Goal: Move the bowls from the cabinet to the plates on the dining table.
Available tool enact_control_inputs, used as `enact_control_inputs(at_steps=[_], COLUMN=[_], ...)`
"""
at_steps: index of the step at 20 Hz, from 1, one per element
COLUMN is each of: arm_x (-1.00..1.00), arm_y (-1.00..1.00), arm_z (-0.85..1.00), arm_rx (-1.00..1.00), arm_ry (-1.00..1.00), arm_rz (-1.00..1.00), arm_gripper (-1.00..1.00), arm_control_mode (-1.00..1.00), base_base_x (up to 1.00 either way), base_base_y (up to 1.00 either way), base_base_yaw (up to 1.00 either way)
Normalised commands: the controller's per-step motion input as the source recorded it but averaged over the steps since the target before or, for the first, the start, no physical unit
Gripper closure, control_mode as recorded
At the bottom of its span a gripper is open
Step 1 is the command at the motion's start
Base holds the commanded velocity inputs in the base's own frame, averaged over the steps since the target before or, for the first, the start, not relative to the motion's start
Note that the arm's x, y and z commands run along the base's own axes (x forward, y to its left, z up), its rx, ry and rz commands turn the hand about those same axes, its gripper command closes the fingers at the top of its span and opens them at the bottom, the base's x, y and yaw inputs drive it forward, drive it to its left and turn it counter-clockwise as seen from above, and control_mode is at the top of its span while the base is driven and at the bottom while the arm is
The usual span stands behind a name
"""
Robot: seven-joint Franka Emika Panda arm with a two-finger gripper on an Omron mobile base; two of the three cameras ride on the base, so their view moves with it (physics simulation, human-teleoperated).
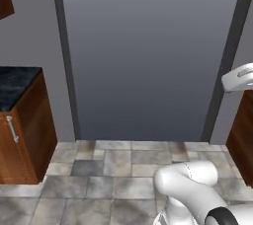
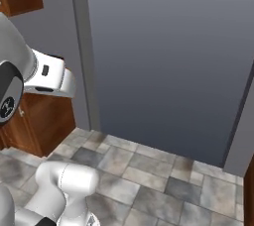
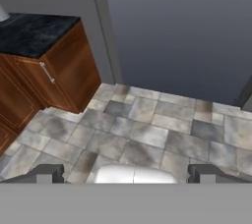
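Bowls could not be located relative to the gripper [image 3: 125,173]; its jaws stood wide apart and empty, aimed at tiled floor [image 3: 147,134] beside a low cupboard [image 3: 54,78].

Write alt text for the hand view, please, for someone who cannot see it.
A low brown wooden cupboard with a black marbled top and short silver handle stands left on a grey stone-tiled floor, beside a tall blue-grey panel. The open gripper shows at the bottom.
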Motion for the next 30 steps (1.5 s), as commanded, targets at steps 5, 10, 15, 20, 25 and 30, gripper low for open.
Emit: enact_control_inputs(at_steps=[5,10,15,20,25,30], arm_x=[0.00,0.00,0.00,0.00,0.00,0.00], arm_y=[0.00,0.00,0.00,0.00,0.00,0.00], arm_z=[0.00,0.00,0.00,0.00,0.00,0.00], arm_rx=[0.00,0.00,0.00,0.00,0.00,0.00], arm_ry=[0.00,0.00,0.00,0.00,0.00,0.00], arm_rz=[0.00,0.00,0.00,0.00,0.00,0.00], arm_gripper=[-1.00,-1.00,-1.00,-1.00,-1.00,-1.00], arm_control_mode=[1.00,1.00,1.00,1.00,1.00,1.00], base_base_x=[0.35,0.00,0.00,0.00,0.00,0.00], base_base_y=[0.15,0.00,0.00,0.00,0.00,0.00], base_base_yaw=[0.12,0.25,0.25,0.25,0.25,0.25])
